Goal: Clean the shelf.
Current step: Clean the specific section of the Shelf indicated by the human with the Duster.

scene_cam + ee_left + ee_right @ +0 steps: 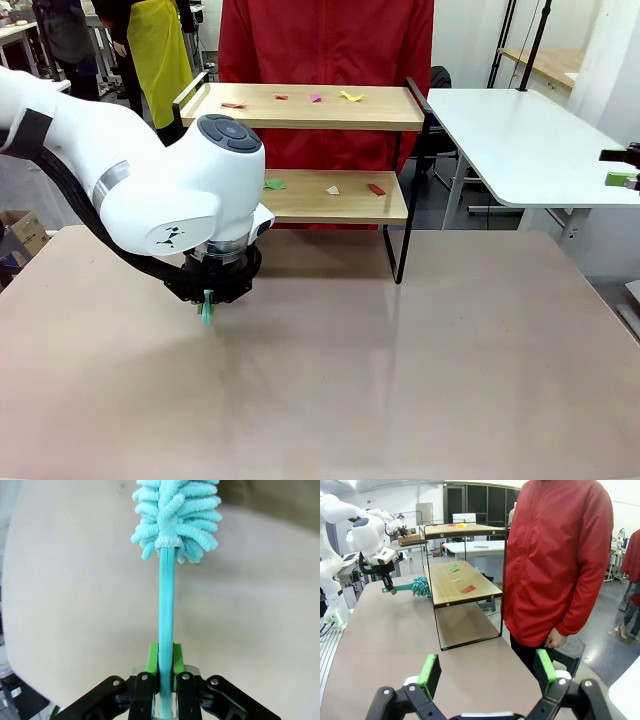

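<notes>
Shelf (300,108) (451,586): stands at the far edge of the table (420,350), two light wooden boards in a thin black frame.
Top board: four paper scraps lie well apart along it, two red, one magenta and a yellow scrap (351,96).
Lower board: a green scrap (274,184), a pale one and a red one.
Duster (166,595) (415,586): teal, with a fluffy head and a flat handle; the head sits by the left end of the lower board, and I cannot tell whether it touches.
Left gripper (165,656) (207,298): green pads clamped on the duster's handle, low over the table.
Right gripper (487,669): pads spread wide with nothing between them, facing the shelf's right end.
Person (330,40) (560,560): in a red jacket, standing just behind the shelf.
</notes>
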Available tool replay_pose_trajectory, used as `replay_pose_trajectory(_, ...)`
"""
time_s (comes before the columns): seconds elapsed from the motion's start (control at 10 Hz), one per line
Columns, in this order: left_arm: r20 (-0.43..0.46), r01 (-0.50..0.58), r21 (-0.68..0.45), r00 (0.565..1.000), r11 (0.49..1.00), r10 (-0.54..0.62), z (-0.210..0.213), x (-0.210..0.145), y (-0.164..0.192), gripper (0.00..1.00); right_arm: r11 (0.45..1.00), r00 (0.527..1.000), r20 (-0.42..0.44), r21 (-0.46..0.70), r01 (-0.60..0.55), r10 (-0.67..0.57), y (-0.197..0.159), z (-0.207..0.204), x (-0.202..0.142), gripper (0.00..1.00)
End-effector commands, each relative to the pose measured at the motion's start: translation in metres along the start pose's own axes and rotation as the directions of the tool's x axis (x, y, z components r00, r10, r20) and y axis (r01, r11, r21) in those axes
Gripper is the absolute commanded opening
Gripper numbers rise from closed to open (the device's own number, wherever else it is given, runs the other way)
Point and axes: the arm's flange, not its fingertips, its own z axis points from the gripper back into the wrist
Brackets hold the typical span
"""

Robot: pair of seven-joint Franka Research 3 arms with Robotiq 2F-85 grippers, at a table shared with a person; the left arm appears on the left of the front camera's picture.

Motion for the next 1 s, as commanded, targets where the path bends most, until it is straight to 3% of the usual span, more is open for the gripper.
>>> replay_pose_trajectory(0.0, -0.01, -0.007, 0.004, 1.0, 1.0, 0.007, -0.002, 0.005, 0.003, 0.13, 1.0, 1.0, 0.002, 0.001, -0.003, 0.003, 0.001, -0.001, 0.002, 1.0)
replay_pose_trajectory(0.1, 0.0, 0.0, 0.0, 1.0, 1.0, 0.0, 0.0, 0.0, 0.0, 0.13, 1.0, 1.0, 0.002, 0.001, -0.003, 0.003, 0.001, -0.001, 0.002, 1.0)
replay_pose_trajectory(0.2, 0.062, -0.02, -0.173, 0.998, 0.985, 0.031, 0.006, -0.005, 0.001, 0.13, 1.0, 1.0, 0.002, 0.001, -0.003, 0.003, 0.001, -0.001, 0.002, 1.0)
replay_pose_trajectory(0.3, 0.116, 0.026, -0.273, 0.993, 0.962, 0.006, 0.01, -0.008, 0.004, 0.13, 1.0, 1.0, 0.002, 0.001, -0.003, 0.003, 0.001, -0.001, 0.002, 1.0)
replay_pose_trajectory(0.6, 0.152, 0.137, -0.342, 0.984, 0.93, -0.09, 0.001, -0.013, 0.025, 0.13, 1.0, 1.0, 0.002, 0.001, -0.003, 0.003, 0.001, -0.001, 0.002, 1.0)
replay_pose_trajectory(0.8, 0.219, 0.277, -0.41, 0.955, 0.869, -0.202, -0.001, -0.013, 0.04, 0.13, 1.0, 1.0, 0.002, 0.001, -0.003, 0.003, 0.001, -0.001, 0.002, 1.0)
replay_pose_trajectory(0.9, 0.232, 0.32, -0.374, 0.941, 0.87, -0.246, -0.002, -0.012, 0.051, 0.13, 1.0, 1.0, 0.002, 0.001, -0.003, 0.003, 0.001, -0.001, 0.002, 1.0)
